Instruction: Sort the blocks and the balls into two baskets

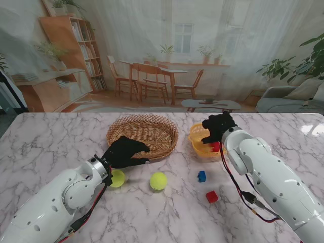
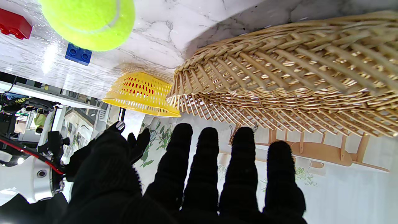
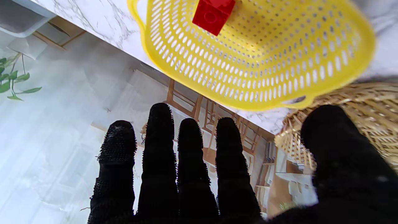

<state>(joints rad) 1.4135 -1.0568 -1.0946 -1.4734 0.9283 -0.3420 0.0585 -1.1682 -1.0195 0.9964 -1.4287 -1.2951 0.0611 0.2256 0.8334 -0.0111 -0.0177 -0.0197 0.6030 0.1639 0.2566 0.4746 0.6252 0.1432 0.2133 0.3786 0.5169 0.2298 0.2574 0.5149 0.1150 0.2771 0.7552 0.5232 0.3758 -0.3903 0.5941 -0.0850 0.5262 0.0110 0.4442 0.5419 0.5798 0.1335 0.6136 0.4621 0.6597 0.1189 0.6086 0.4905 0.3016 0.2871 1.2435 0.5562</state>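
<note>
Over yellow basket [image 1: 198,137], right hand [image 1: 216,127] hovering, fingers spread, gripping nothing; red block [image 3: 213,11] sitting inside. Left hand [image 1: 124,152] also empty, fingers splayed at wicker basket [image 1: 143,132] near rim. Two balls [image 1: 158,180] [image 1: 117,178], blue block [image 1: 202,176] and another red one [image 1: 211,196] lying loose on table [image 1: 50,147] nearer to me.

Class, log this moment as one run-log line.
left hand: open, by wicker basket | right hand: open, over yellow basket | red block inside
</note>
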